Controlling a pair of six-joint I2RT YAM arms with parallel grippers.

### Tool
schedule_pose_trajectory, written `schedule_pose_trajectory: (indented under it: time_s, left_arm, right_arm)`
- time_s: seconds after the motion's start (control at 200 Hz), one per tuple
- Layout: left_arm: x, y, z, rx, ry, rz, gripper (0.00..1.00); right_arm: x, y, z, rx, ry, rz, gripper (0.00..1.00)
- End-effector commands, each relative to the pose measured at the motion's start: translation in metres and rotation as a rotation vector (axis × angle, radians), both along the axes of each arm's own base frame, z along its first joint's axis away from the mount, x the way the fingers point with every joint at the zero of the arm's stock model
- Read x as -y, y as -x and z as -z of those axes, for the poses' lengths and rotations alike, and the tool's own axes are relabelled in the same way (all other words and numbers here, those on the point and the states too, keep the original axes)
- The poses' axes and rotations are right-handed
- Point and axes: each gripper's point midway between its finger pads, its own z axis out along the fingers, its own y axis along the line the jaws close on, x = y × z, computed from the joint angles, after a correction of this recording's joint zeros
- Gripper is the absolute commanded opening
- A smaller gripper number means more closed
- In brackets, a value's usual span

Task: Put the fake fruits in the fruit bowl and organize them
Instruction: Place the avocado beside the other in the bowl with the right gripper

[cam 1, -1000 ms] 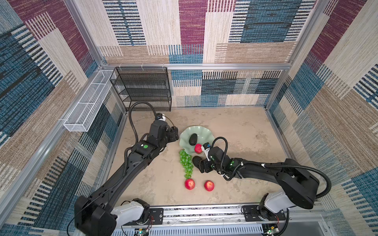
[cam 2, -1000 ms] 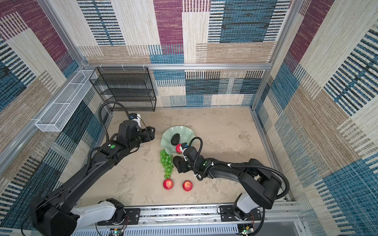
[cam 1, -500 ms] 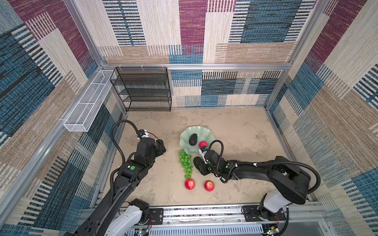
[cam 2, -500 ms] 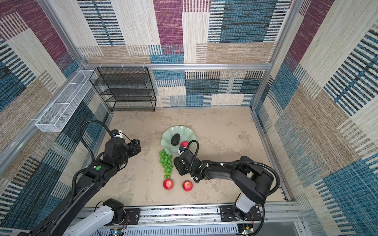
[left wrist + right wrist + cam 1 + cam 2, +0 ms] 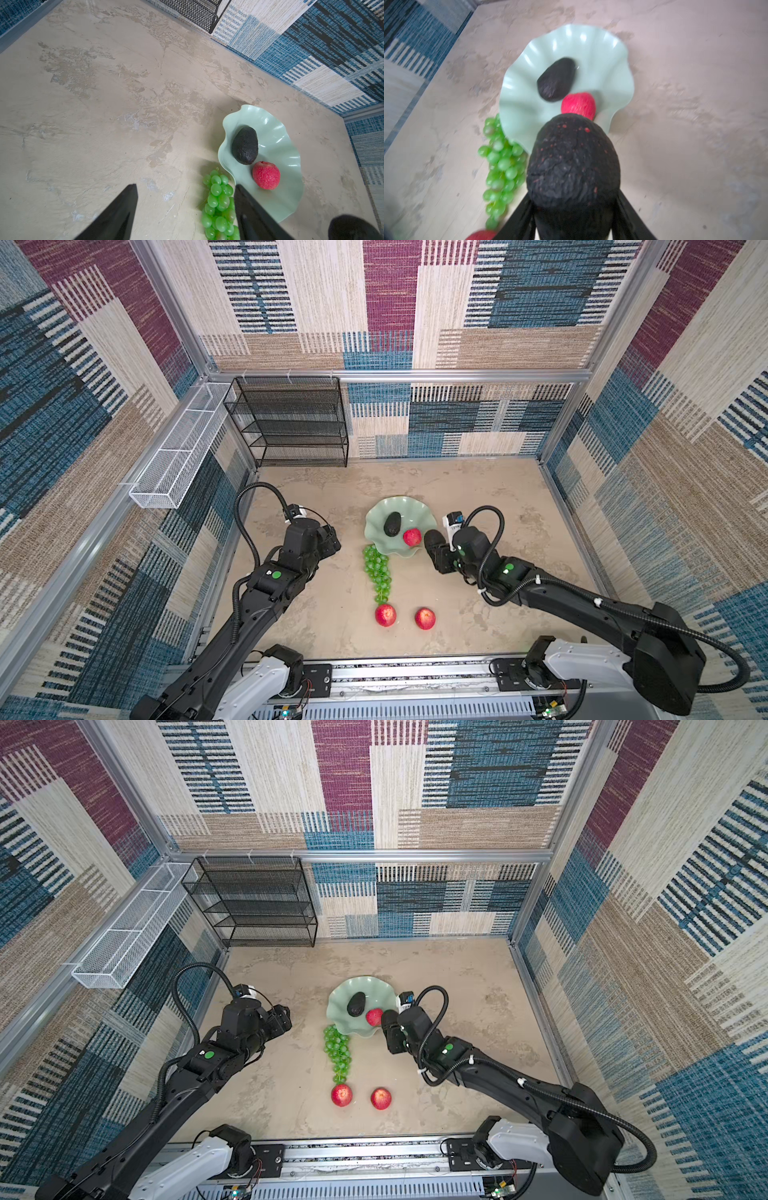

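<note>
The 2nd avocado, free 1 second ago, is now clamped in my right gripper, just short of the fruit bowl ahead, where the 1st avocado and 1 apple lie, so placing comes next, I judge, while my left gripper stands apart, empty.

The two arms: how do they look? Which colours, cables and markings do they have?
Both the left arm and the right arm are matte black with white base segments. Each bears a round green dot and a black ribbed cable loop. The left tool has two black, tapering fingers.
</note>
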Motion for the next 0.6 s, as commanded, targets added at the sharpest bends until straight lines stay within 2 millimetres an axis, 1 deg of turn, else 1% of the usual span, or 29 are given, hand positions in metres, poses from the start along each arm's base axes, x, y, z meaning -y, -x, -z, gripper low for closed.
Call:
schedule_pose_trajectory:
  time_s: [0.0, 0.065, 0.135, 0.225, 0.305, 0.386, 0.446, 0.596]
  left_arm:
    - [0.000, 0.005, -0.006, -0.001, 0.015, 0.007, 0.76]
    - [-0.002, 0.010, -0.005, -0.009, 0.011, 0.007, 0.76]
    - [-0.003, 0.016, -0.004, -0.012, 0.012, 0.012, 0.76]
    - [-0.004, 0.024, 0.000, -0.029, 0.014, 0.019, 0.76]
    - [-0.004, 0.031, 0.004, -0.050, 0.020, 0.031, 0.76]
    - [-0.001, 0.037, 0.010, -0.073, 0.038, 0.050, 0.76]
    - [0.003, 0.042, 0.015, -0.093, 0.057, 0.070, 0.76]
    - [0.020, 0.051, 0.030, -0.148, 0.132, 0.137, 0.76]
  right_arm:
    - [-0.019, -0.037, -0.022, 0.107, 0.039, -0.076, 0.44]
    - [-0.029, -0.061, -0.023, 0.126, 0.076, -0.101, 0.44]
    - [-0.037, -0.083, -0.016, 0.129, 0.113, -0.121, 0.43]
    - [-0.038, -0.108, -0.004, 0.133, 0.175, -0.118, 0.43]
    - [-0.036, -0.124, 0.010, 0.129, 0.233, -0.116, 0.43]
    - [-0.035, -0.135, 0.024, 0.114, 0.259, -0.119, 0.43]
    - [-0.035, -0.140, 0.033, 0.101, 0.261, -0.124, 0.43]
    - [-0.040, -0.141, 0.051, 0.080, 0.262, -0.149, 0.46]
